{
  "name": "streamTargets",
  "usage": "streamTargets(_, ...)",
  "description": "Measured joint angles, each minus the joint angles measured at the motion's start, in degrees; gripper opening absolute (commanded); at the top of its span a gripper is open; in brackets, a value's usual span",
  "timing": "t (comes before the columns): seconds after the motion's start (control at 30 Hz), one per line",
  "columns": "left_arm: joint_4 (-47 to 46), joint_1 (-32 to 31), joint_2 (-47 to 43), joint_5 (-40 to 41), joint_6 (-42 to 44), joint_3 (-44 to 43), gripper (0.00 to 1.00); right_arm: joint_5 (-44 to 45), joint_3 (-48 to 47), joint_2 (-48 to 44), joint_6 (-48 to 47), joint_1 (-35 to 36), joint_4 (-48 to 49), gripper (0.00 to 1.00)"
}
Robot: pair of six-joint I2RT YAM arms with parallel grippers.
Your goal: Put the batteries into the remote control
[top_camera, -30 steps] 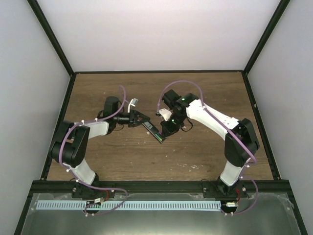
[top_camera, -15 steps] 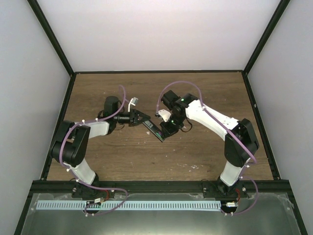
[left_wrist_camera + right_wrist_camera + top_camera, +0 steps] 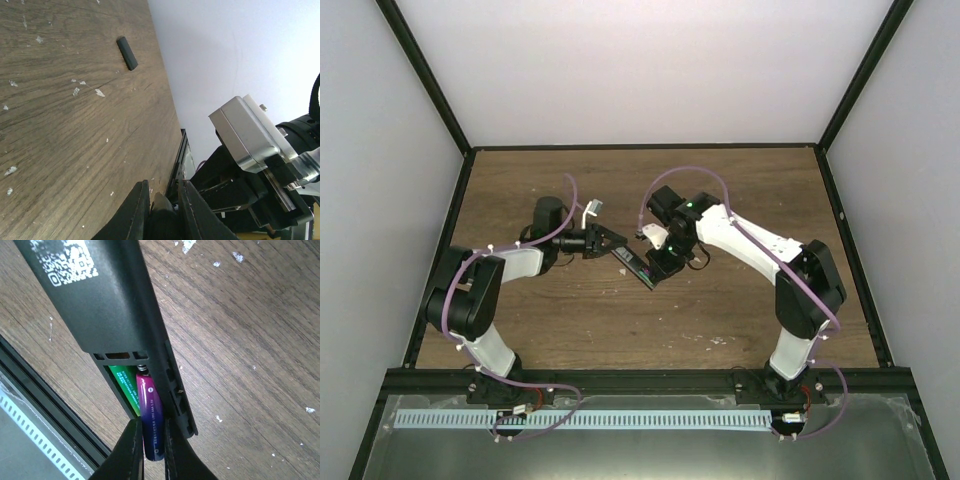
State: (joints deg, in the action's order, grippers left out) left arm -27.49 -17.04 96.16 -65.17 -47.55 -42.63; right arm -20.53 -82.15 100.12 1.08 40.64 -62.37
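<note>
At mid-table, arms (image 3: 520, 262): bent inward, meeting at remote (image 3: 640, 266).
Left gripper (image 3: 163, 202): level, pinching remote end.
Right gripper (image 3: 150, 440): tilted down, pinching purple battery (image 3: 150, 400) in remote, beside green battery (image 3: 121, 382).

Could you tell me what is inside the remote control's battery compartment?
A green battery lies inside the remote control; beside it a purple-blue battery, pinched by the right gripper, whose fingers hide the compartment's near end.
</note>
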Motion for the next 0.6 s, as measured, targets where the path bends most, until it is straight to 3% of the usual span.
streamTargets(0.6,2.73,0.02,0.02,-1.99,1.95,-1.86,0.0,1.03,-3.02,0.35,0.02,0.0,-0.24,0.1)
